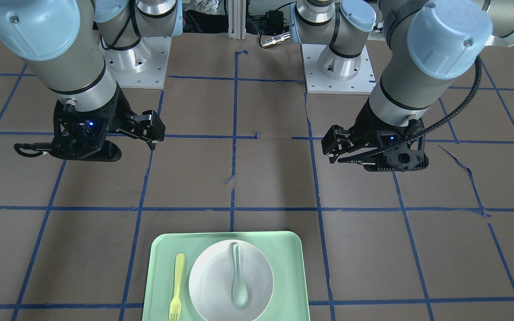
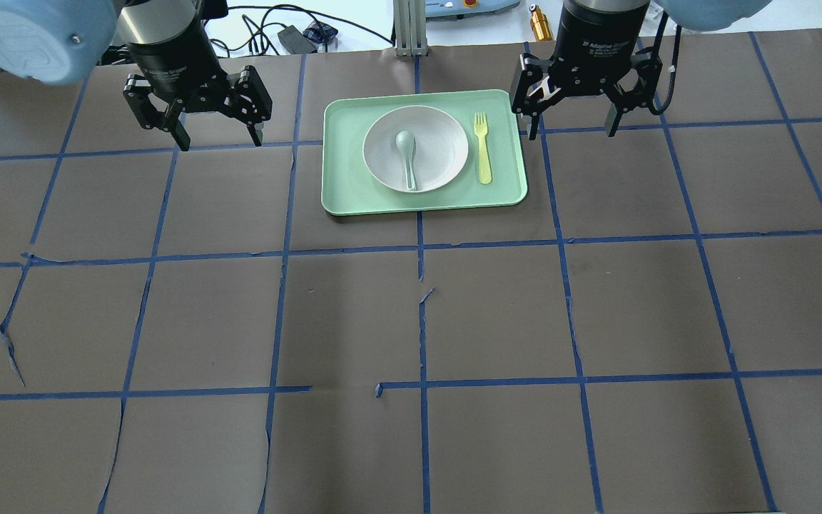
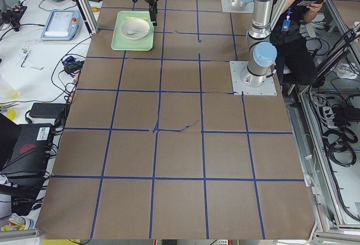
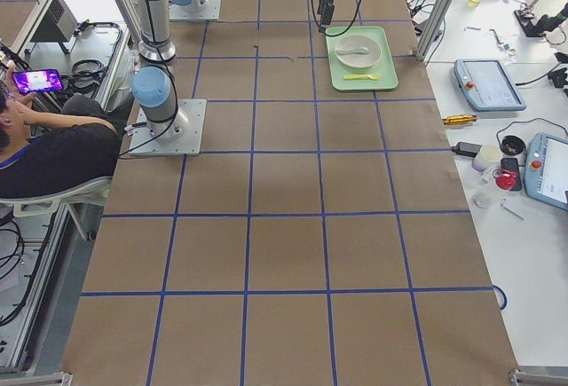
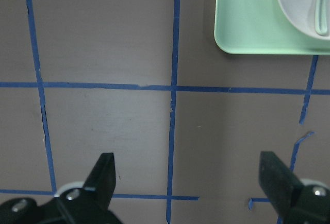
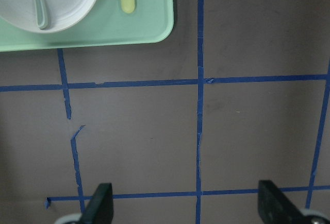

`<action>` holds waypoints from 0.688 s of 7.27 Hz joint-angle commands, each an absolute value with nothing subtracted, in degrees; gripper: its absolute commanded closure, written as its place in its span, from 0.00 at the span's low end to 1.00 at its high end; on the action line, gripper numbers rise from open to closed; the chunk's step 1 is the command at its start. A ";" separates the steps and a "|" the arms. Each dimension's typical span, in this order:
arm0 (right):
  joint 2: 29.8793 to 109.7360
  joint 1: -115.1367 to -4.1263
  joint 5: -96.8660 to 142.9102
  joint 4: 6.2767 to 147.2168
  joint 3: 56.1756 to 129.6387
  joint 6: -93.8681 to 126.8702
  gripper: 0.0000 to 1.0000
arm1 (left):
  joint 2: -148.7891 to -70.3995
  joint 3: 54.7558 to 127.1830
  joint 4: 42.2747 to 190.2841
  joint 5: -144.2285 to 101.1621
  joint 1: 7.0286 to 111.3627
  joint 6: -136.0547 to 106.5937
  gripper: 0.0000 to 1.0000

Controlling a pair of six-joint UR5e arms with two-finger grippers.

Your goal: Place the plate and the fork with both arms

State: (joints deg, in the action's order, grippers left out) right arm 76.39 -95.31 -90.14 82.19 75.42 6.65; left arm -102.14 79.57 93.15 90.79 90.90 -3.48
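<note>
The fork (image 2: 482, 148) lies on the tray (image 2: 347, 182), right of the plate (image 2: 447, 135), tines away from the robot. The right claw (image 2: 571, 132), spread and empty, hangs nearest. The left claw (image 2: 220, 140), likewise spread, is well apart.

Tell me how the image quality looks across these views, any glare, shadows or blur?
Overhead view: even light, mint-green rectangular tray crisp, thin shadow along its near edge. Left wrist view: pale sheen on the brown table; the left gripper looks soft at its tips. Side views: tray small, detail lost.
</note>
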 commanded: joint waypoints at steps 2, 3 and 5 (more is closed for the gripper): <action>76.55 -95.36 -90.09 82.27 75.59 6.68 0.00 | -100.38 79.63 96.40 90.79 90.97 -3.34 0.00; 76.64 -95.27 -90.44 82.44 75.50 6.68 0.00 | -100.20 79.63 96.24 90.36 90.79 -3.34 0.00; 76.82 -95.27 -90.01 82.53 75.50 6.68 0.00 | -100.82 79.72 95.89 89.91 90.79 -3.34 0.00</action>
State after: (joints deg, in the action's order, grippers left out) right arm 76.71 -95.29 -90.34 82.48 75.51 6.68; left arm -100.89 79.68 96.01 90.15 90.87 -3.34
